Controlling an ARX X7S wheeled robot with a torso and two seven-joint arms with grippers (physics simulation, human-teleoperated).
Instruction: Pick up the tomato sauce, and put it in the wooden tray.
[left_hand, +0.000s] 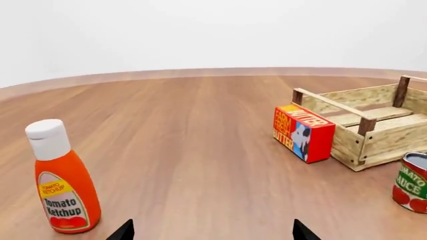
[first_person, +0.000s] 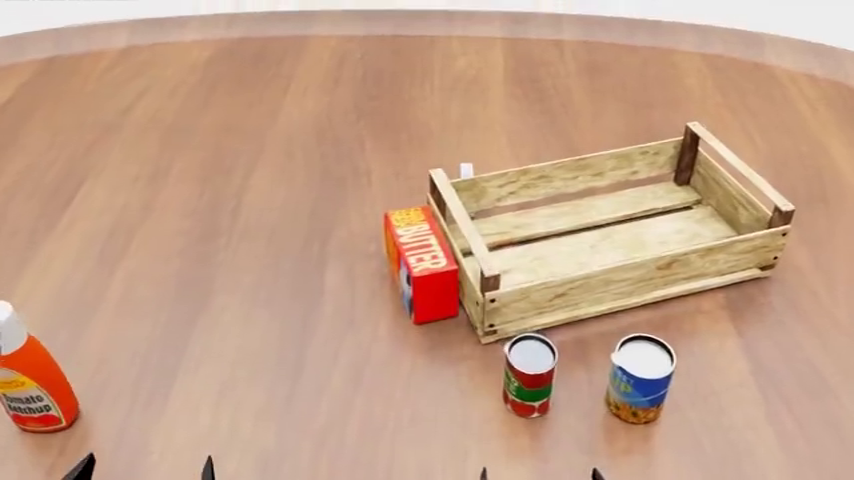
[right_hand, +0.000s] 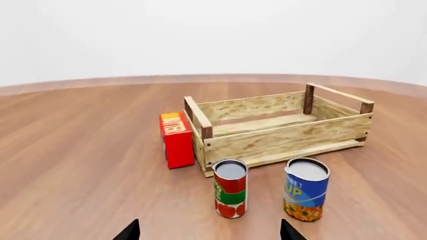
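Observation:
The tomato sauce can (first_person: 529, 375) stands upright on the wooden table just in front of the wooden tray (first_person: 607, 282); it also shows in the right wrist view (right_hand: 230, 188) and at the edge of the left wrist view (left_hand: 412, 183). The tray (right_hand: 280, 138) is empty and also shows in the left wrist view (left_hand: 373, 140). My right gripper (right_hand: 209, 231) is open and empty, a short way in front of the can. My left gripper (left_hand: 212, 231) is open and empty, near the table's front left; only its fingertips (first_person: 144, 467) show in the head view.
A blue-and-yellow can (first_person: 639, 379) stands right of the sauce can. A red butter box (first_person: 422, 263) stands against the tray's left end. An orange ketchup bottle (first_person: 30, 372) stands at the front left, close to my left gripper.

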